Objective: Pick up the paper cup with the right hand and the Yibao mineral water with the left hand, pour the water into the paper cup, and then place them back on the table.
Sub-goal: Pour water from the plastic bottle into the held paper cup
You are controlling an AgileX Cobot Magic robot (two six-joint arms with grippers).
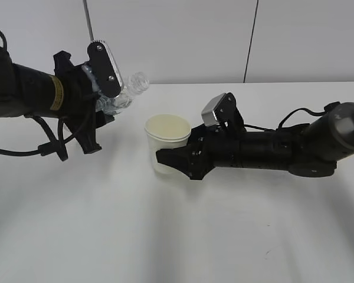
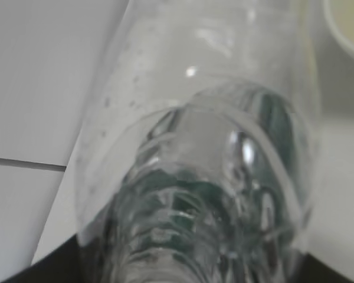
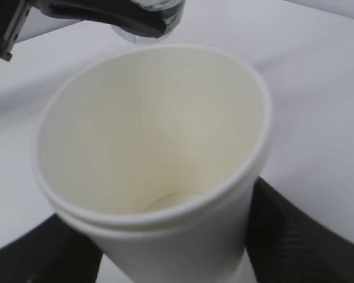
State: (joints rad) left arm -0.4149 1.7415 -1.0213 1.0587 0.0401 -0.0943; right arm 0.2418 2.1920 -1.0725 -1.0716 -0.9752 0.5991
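1. Left hand: black arm reaching in from the left of the exterior view, raised above the table. Its fingers are clamping the Yibao mineral water across the body, one black finger plate lying over the near side of the bottle.
2. Yibao mineral water: clear bottle hanging in the air, tilted with its uncapped neck pointing right and slightly upward, toward the space above the paper cup. It is touching neither cup nor table. In the left wrist view the clear body is filling the picture, with green of the label showing through it.
3. Water: I cannot tell how much is sitting in the bottle.
4. Right hand: black arm lying low, coming in from the right. Its fingers are closing on the lower wall of the paper cup from both sides; the right wrist view is showing dark pads pressing against the cup.
5. Paper cup: standing upright near the table's middle, mouth open upward, just right of and below the bottle's neck. Whether its base is touching the table I cannot tell. Its inside is looking dry, with the bottom seam visible.
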